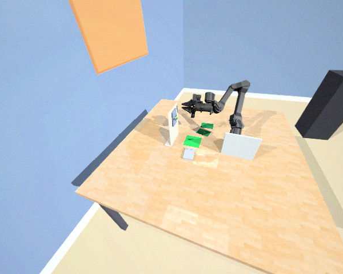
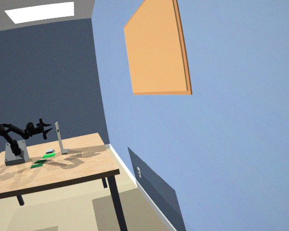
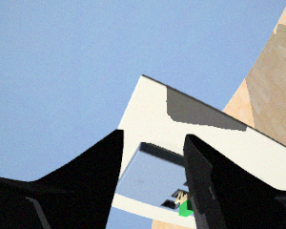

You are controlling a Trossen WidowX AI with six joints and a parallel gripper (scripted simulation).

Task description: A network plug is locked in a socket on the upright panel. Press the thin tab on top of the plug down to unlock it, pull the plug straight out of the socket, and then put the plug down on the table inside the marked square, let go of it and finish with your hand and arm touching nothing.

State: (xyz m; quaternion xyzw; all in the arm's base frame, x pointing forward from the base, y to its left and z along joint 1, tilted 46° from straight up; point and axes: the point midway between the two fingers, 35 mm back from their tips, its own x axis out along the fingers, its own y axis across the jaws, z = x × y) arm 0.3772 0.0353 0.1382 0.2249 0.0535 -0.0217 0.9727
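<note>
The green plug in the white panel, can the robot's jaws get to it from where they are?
Probably yes. The gripper points at the upright panel with only open air between them, and the plug sits a little below its line. The jaws stand partly open on nothing, with the plug showing between them.

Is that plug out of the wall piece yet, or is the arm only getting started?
Only getting started. The green plug sits in its socket on the upright panel, so nothing is done yet. The pincer hangs in the air short of the panel, half open and holding nothing, pointed at the socket. Left to do: press the tab, pull the plug out, lay it in the marked square, let go and back away.
</note>
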